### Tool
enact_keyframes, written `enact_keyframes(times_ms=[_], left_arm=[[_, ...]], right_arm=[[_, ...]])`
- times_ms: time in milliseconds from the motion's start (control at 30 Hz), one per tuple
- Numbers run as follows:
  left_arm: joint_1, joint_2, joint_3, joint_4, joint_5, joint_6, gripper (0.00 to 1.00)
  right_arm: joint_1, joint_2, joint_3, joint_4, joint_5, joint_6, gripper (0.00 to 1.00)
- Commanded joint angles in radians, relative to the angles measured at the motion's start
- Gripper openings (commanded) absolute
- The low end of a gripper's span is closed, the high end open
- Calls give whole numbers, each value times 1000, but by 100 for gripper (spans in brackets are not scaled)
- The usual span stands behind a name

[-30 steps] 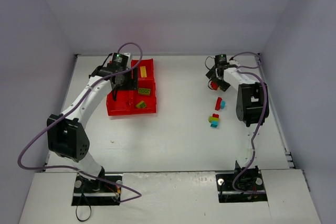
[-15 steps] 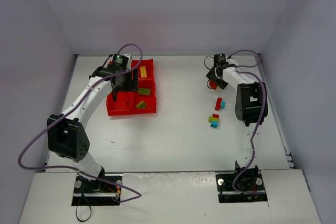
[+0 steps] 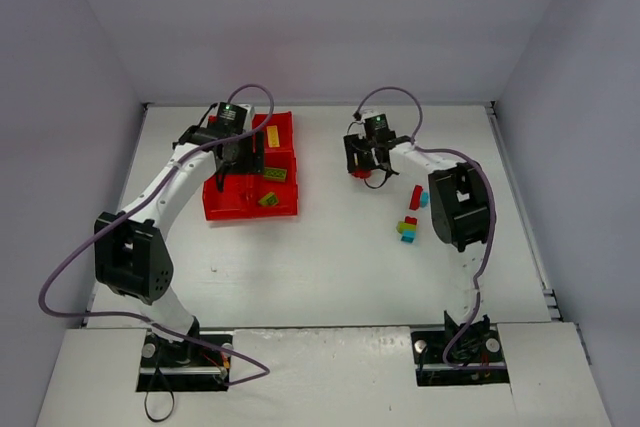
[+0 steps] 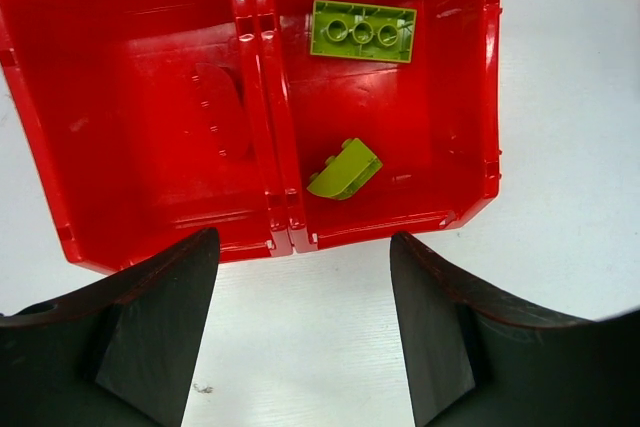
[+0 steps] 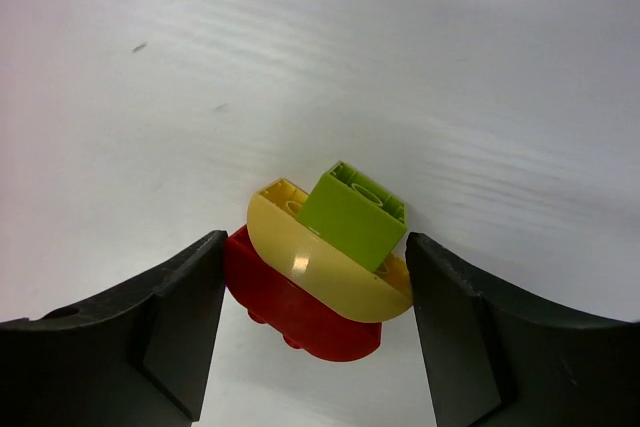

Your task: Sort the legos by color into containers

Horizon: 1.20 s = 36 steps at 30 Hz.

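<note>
My right gripper (image 3: 366, 163) (image 5: 315, 244) is shut on a clump of three bricks (image 5: 322, 272): red below, a pale yellow curved one, green on top. It is down at table level right of the red tray (image 3: 214, 211). My left gripper (image 3: 233, 161) (image 4: 302, 245) is open and empty over the tray's middle. The near right compartment holds a flat green brick (image 4: 363, 31) and a sloped green brick (image 4: 344, 169). A yellow brick (image 3: 272, 135) lies in the far right compartment. The near left compartment holds a red brick.
On the table right of centre lie a red brick (image 3: 414, 196), a cyan brick (image 3: 424, 199) and a small multicolour clump (image 3: 407, 229). Grey walls close in the table on three sides.
My right gripper has carried the clump leftward from the far right toward the middle of the table. The left arm has hardly moved.
</note>
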Motion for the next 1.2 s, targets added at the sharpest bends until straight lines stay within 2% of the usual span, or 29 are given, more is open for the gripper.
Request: enact_keyframes(times_ms=[0, 167, 267, 367, 467, 567, 600, 633, 667, 900, 1167], left_arm=[[-2, -9, 64, 32, 32, 14, 63], [-2, 6, 84, 41, 58, 17, 63], [-2, 17, 95, 41, 71, 15, 63], [0, 22, 100, 39, 78, 17, 63], [0, 19, 98, 36, 77, 15, 63], [-1, 20, 100, 33, 77, 12, 63], [-2, 19, 101, 35, 77, 9, 63], [-2, 20, 103, 33, 78, 8, 63], [0, 20, 103, 33, 80, 6, 63], [-1, 20, 101, 30, 80, 4, 63], [-2, 15, 101, 21, 77, 3, 63]], right_arm=[[18, -80, -64, 50, -162, -199, 0], [28, -161, -159, 139, -256, -275, 0], [29, -151, -170, 131, -310, -320, 6], [29, -137, -171, 114, -315, -317, 39], [29, -138, -168, 106, -289, -271, 65], [28, -148, -168, 105, -237, -177, 77], [29, -154, -170, 106, -227, -155, 85], [32, -169, -171, 109, -203, -127, 97], [34, -177, -171, 109, -186, -110, 100], [46, -240, -159, 85, -33, 152, 100], [109, -180, -73, -45, 116, 269, 100]])
